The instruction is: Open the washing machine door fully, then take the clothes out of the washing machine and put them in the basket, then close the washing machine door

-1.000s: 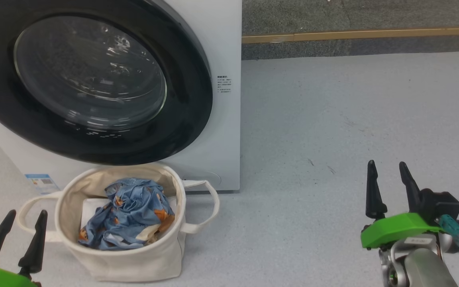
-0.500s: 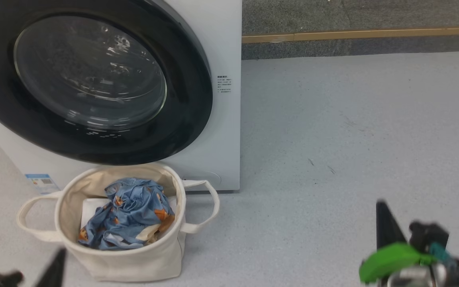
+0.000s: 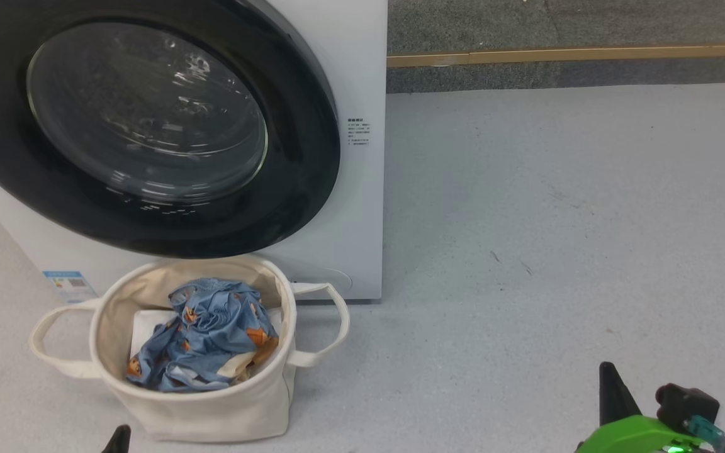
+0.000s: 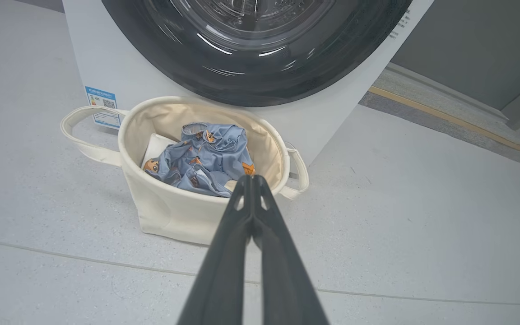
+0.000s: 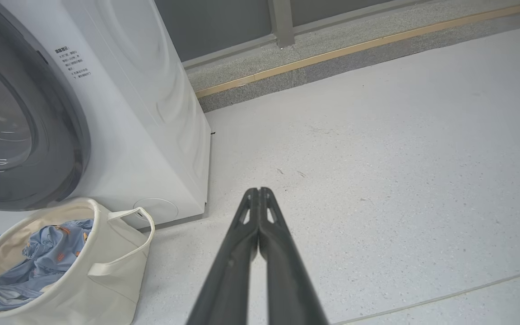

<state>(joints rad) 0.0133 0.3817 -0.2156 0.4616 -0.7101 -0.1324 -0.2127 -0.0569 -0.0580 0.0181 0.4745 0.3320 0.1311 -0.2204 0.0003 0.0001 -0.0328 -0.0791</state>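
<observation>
The white washing machine (image 3: 362, 207) stands at the upper left with its black-rimmed glass washing machine door (image 3: 148, 126) shut flat against its front. Right in front of it sits the cream basket (image 3: 211, 412), and the light-blue printed clothes (image 3: 208, 333) lie crumpled inside it. My left gripper (image 4: 252, 178) is shut and empty, hovering short of the basket's near rim (image 4: 183, 194); its dark tip (image 3: 118, 439) pokes up at the bottom edge. My right gripper (image 5: 257, 190) is shut and empty above bare floor, far right of the basket (image 5: 84, 289).
A white folded sheet (image 3: 145, 327) lies under the clothes in the basket. Pale grey floor (image 3: 557, 220) stretches to the right of the machine. A darker strip with a yellow line (image 3: 557, 53) runs along the back.
Both grippers have gone from open to shut and dropped toward the bottom edge of the head view. The head camera has shifted slightly.
</observation>
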